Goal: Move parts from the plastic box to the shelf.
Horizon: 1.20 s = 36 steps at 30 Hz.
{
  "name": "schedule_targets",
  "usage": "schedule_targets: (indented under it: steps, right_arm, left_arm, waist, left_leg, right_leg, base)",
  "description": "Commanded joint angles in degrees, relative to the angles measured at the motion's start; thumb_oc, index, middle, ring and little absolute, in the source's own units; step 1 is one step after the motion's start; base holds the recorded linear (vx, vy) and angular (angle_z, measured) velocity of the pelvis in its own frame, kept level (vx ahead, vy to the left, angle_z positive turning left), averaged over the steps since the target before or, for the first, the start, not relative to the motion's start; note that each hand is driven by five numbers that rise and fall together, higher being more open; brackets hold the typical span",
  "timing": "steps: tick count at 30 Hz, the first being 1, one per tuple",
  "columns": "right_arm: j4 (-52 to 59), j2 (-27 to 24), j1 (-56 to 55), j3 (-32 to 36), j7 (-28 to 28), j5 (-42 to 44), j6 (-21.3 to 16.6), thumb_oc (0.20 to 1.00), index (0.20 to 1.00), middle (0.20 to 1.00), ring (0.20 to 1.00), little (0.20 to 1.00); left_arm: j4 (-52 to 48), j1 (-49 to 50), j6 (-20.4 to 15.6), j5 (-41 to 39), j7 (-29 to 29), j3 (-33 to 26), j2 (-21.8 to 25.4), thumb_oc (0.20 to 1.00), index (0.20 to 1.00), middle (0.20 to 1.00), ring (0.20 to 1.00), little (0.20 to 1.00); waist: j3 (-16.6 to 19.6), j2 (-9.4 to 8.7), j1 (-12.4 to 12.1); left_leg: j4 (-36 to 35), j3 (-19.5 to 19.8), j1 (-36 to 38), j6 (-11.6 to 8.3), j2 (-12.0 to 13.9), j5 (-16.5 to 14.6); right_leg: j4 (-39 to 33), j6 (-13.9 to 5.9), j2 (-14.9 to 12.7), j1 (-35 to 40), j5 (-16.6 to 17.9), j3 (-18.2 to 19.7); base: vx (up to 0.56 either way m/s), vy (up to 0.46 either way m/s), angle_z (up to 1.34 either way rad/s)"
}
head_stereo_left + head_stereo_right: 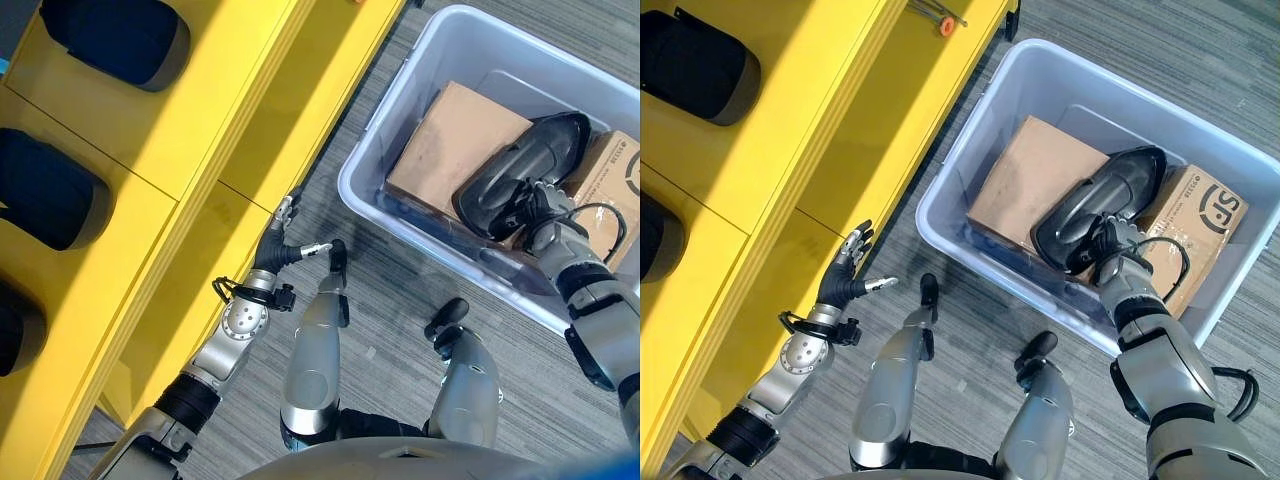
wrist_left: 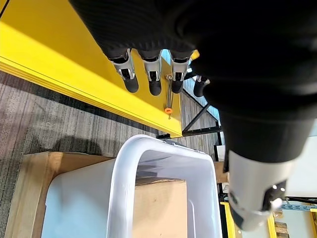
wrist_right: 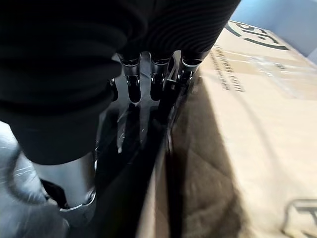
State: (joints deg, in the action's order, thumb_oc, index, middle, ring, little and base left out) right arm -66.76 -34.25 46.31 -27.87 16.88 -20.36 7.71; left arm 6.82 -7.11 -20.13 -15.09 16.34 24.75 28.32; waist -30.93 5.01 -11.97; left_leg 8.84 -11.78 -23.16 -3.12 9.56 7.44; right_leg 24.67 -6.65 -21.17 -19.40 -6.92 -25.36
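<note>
Now | right hand (image 1: 1110, 243) on black part (image 1: 1095, 207) | in plastic box (image 1: 970, 160)

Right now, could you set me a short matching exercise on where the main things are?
Things:
1. black part
2. left hand
3. right hand
4. box

Places:
A. open, beside the yellow shelf
B. on the carpet, right of the shelf
C. lying across the cardboard boxes
D. down in the box, at the black part

Pairs: 1-C, 2-A, 3-D, 4-B
</note>
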Motion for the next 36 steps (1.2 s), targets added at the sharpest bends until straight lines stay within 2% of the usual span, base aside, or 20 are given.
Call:
schedule_targets:
  steps: [1, 2, 3, 5, 8, 13, 15, 16, 20, 21, 22, 24, 26, 27, 29, 30, 31, 32, 35, 36]
  right_arm:
    - [-1.4, -1.9, -0.1, -1.5, 8.8, 3.3, -5.7, 1.000, 1.000, 1.000, 1.000, 1.000]
    - [-0.2, -2.1, 0.4, -1.4, 12.5, 1.0, -10.0, 1.000, 1.000, 1.000, 1.000, 1.000]
    - [3.3, -2.6, 1.7, -2.2, 19.7, -4.5, -13.1, 1.000, 1.000, 1.000, 1.000, 1.000]
    - [9.4, -3.7, 3.1, -4.0, 26.9, -8.7, -14.8, 1.000, 1.000, 1.000, 1.000, 1.000]
    - [15.8, -4.6, 3.5, -4.6, 32.7, -13.7, -18.4, 1.000, 1.000, 1.000, 1.000, 1.000]
    - [21.8, -4.9, 5.1, -7.5, 36.0, -17.4, -23.8, 1.000, 1.000, 1.000, 1.000, 1.000]
    - [24.3, -4.6, 5.3, -8.1, 36.6, -16.8, -24.3, 1.000, 1.000, 1.000, 1.000, 1.000]
    - [26.2, -4.4, 5.1, -8.1, 37.5, -14.8, -24.6, 1.000, 1.000, 1.000, 1.000, 1.000]
    - [34.9, -2.9, 1.4, -3.0, 36.1, -12.2, -25.2, 1.000, 1.000, 1.000, 1.000, 1.000]
    - [36.9, -2.5, 0.0, -1.8, 35.5, -10.7, -24.9, 1.000, 1.000, 1.000, 1.000, 1.000]
    - [42.2, -1.2, -4.0, 0.5, 34.5, -7.4, -22.8, 1.000, 1.000, 1.000, 1.000, 1.000]
    - [44.6, -0.5, -6.7, 2.0, 34.0, -5.6, -22.1, 1.000, 1.000, 1.000, 1.000, 1.000]
    - [48.7, 1.0, -10.7, 3.9, 33.2, -4.7, -21.2, 1.000, 1.000, 1.000, 1.000, 1.000]
    - [53.8, 2.5, -15.7, 5.9, 32.4, -3.0, -20.5, 1.000, 1.000, 1.000, 1.000, 1.000]
    - [56.6, 3.1, -19.1, 7.1, 31.4, -2.9, -20.4, 1.000, 1.000, 1.000, 1.000, 1.000]
    - [57.1, 3.1, -19.6, 7.2, 31.2, -2.6, -20.2, 1.000, 1.000, 1.000, 1.000, 1.000]
    - [60.3, 3.2, -23.2, 8.0, 30.0, -2.3, -20.5, 1.000, 1.000, 1.000, 1.000, 1.000]
    - [60.8, 3.0, -23.6, 8.2, 29.6, -2.0, -20.3, 1.000, 1.000, 1.000, 1.000, 1.000]
    - [62.3, 2.2, -25.7, 9.8, 27.7, -0.3, -19.4, 1.000, 1.000, 1.000, 1.000, 1.000]
    - [62.9, 2.2, -26.8, 10.3, 27.5, 0.2, -21.0, 1.000, 1.000, 1.000, 1.000, 1.000]
  left_arm:
    - [-3.1, 0.0, -3.2, 1.2, 1.1, 2.4, -0.3, 1.000, 1.000, 1.000, 1.000, 1.000]
    - [-3.0, -0.1, -3.5, 1.3, 1.7, 2.5, -0.4, 1.000, 1.000, 1.000, 1.000, 1.000]
    - [-2.1, -0.6, -6.0, 2.0, 3.6, 2.6, -0.4, 1.000, 1.000, 1.000, 1.000, 1.000]
    - [-2.7, -1.4, -10.4, 2.6, 5.9, 2.2, -0.3, 1.000, 1.000, 1.000, 1.000, 1.000]
    - [-7.1, -2.3, -12.2, 3.1, 6.0, 1.6, -0.1, 1.000, 1.000, 1.000, 1.000, 1.000]
    - [-9.9, -5.0, -14.2, 1.5, 5.4, 1.1, -0.1, 1.000, 1.000, 1.000, 1.000, 1.000]
    - [-10.3, -5.5, -15.0, 1.9, 5.1, 1.0, 0.2, 1.000, 1.000, 1.000, 1.000, 1.000]
    - [-11.0, -5.6, -15.5, 0.8, 3.1, 0.7, 0.3, 1.000, 1.000, 1.000, 1.000, 1.000]
    - [-14.6, -5.1, -16.2, 1.1, 1.1, -0.5, 0.6, 1.000, 1.000, 1.000, 1.000, 1.000]
    - [-15.5, -5.1, -15.8, 1.2, 1.0, -0.8, 0.7, 1.000, 1.000, 1.000, 1.000, 1.000]
    - [-17.1, -5.6, -13.4, -0.6, 1.1, -1.5, 0.5, 1.000, 1.000, 1.000, 1.000, 1.000]
    - [-17.9, -6.0, -12.1, -2.0, 0.3, -1.8, 0.0, 1.000, 1.000, 1.000, 1.000, 1.000]
    - [-18.3, -7.1, -11.2, 0.3, 1.3, -1.6, -0.6, 1.000, 1.000, 1.000, 1.000, 1.000]
    - [-18.5, -9.3, -9.8, 2.8, 3.8, -0.8, -1.5, 1.000, 1.000, 1.000, 1.000, 1.000]
    - [-18.5, -11.0, -8.8, 3.8, 5.7, -0.4, -2.4, 1.000, 1.000, 1.000, 1.000, 1.000]
    - [-18.5, -11.3, -8.5, 3.9, 6.0, -0.3, -2.6, 1.000, 1.000, 1.000, 1.000, 1.000]
    - [-17.3, -14.4, -1.1, 3.4, 4.0, 0.9, -4.2, 1.000, 1.000, 1.000, 1.000, 1.000]
    - [-17.1, -14.9, -0.6, 3.7, 4.7, 1.1, -4.5, 1.000, 1.000, 1.000, 1.000, 1.000]
    - [-16.0, -18.0, 4.0, 8.4, 12.5, 1.4, -6.2, 1.000, 1.000, 1.000, 1.000, 1.000]
    - [-14.9, -19.7, 5.6, 9.9, 14.1, 1.1, -6.9, 1.000, 1.000, 1.000, 1.000, 1.000]
  waist:
    - [1.1, 1.24, -0.1]
    - [1.1, 1.27, 0.1]
    - [1.1, 1.22, 0.6]
    - [1.1, 1.04, 1.2]
    - [1.1, 1.04, 1.6]
    - [1.1, 1.01, 2.1]
    - [1.1, 0.94, 2.2]
    - [1.1, 0.85, 2.4]
    - [1.1, 0.52, 4.2]
    - [1.1, 0.43, 4.8]
    - [1.1, 0.26, 6.4]
    - [1.1, 0.13, 7.5]
    - [1.1, -0.14, 9.6]
    - [1.1, -0.74, 12.3]
    - [1.1, -1.13, 14.4]
    - [1.1, -1.19, 14.6]
    - [1.1, -2.20, 17.4]
    - [1.1, -2.36, 17.8]
    - [1.1, -2.82, 20.6]
    - [1.1, -3.33, 21.6]
  left_leg:
    - [-0.4, 0.7, 1.8, -1.85, 1.4, -4.9]
    - [-0.4, 0.5, 2.0, -1.80, 1.4, -5.0]
    - [-0.4, 0.4, 2.1, -1.75, 1.2, -5.1]
    - [-0.2, 0.2, 2.4, -1.67, 1.1, -5.5]
    - [0.2, 0.4, 2.8, -1.54, 0.7, -6.0]
    - [0.8, 0.7, 4.3, -1.48, 0.2, -6.7]
    - [1.0, 0.8, 4.9, -1.49, 0.2, -6.9]
    - [1.0, 0.6, 5.4, -1.46, 0.3, -7.1]
    - [0.3, -0.6, 8.2, -1.48, 0.3, -7.6]
    - [0.2, -1.0, 8.9, -1.57, 0.4, -7.8]
    - [-0.2, -2.3, 10.0, -0.99, 0.7, -7.2]
    - [-0.2, -2.5, 10.7, -1.01, 0.9, -7.4]
    - [0.2, -3.4, 11.3, -1.00, 1.2, -7.8]
    - [0.7, -4.6, 11.5, -1.13, 1.7, -8.2]
    - [0.8, -5.7, 11.8, -1.20, 2.0, -8.5]
    - [0.8, -6.0, 11.9, -1.20, 2.1, -8.6]
    - [0.5, -8.0, 12.5, -1.32, 2.5, -8.9]
    - [0.4, -8.3, 12.5, -1.39, 2.6, -8.9]
    - [-0.2, -10.1, 13.1, -1.58, 3.0, -8.9]
    - [-0.8, -11.0, 13.7, -1.63, 3.1, -8.9]
  right_leg:
    - [0.7, -1.34, 1.9, 0.1, -0.4, 2.4]
    - [0.5, -1.33, 1.9, 0.2, -0.3, 2.6]
    - [0.4, -1.42, 2.0, 0.2, -0.2, 2.9]
    - [0.0, -1.57, 2.1, 0.3, -0.2, 3.4]
    - [-0.8, -1.56, 2.2, 1.1, -0.2, 3.8]
    - [-2.0, -1.63, 2.0, 3.1, 0.2, 4.0]
    - [-2.2, -1.65, 1.8, 3.6, 0.4, 4.1]
    - [-2.7, -1.72, 1.8, 4.1, 0.6, 4.1]
    - [-4.5, -2.02, 1.7, 5.7, 1.6, 4.8]
    - [-5.1, -2.16, 1.7, 6.3, 1.9, 5.1]
    - [-6.6, -1.82, 1.7, 6.9, 3.4, 5.3]
    - [-7.2, -1.90, 1.7, 7.3, 3.7, 5.9]
    - [-7.6, -2.05, 1.8, 7.4, 4.1, 7.1]
    - [-7.9, -2.42, 2.0, 6.6, 4.4, 8.7]
    - [-8.0, -2.72, 2.2, 5.9, 4.6, 10.0]
    - [-8.0, -2.77, 2.3, 5.8, 4.6, 10.2]
    - [-8.9, -3.31, 3.2, 4.4, 5.1, 12.0]
    - [-9.1, -3.38, 3.3, 4.2, 5.2, 12.3]
    - [-11.1, -3.56, 4.1, 3.6, 6.2, 14.2]
    - [-12.2, -3.81, 4.4, 3.3, 6.8, 14.8]
  base:
    - [-0.02, 0.005, -0.09]
    - [-0.03, 0.031, -0.05]
    - [-0.03, 0.040, -0.05]
    - [-0.02, 0.036, -0.09]
    - [0.00, 0.013, -0.12]
    - [-0.01, -0.013, -0.08]
    - [0.00, -0.015, -0.03]
    - [-0.01, -0.024, -0.07]
    - [0.00, 0.026, -0.12]
    - [-0.03, 0.091, -0.14]
    - [-0.03, 0.075, -0.15]
    - [0.01, 0.067, -0.23]
    - [0.05, 0.091, -0.28]
    - [0.04, 0.094, -0.47]
    - [0.04, 0.083, -0.48]
    - [0.04, 0.075, -0.62]
    - [0.01, 0.040, -0.61]
    - [0.02, 0.064, -0.67]
    - [0.02, 0.038, -0.54]
    - [0.02, -0.022, -0.61]
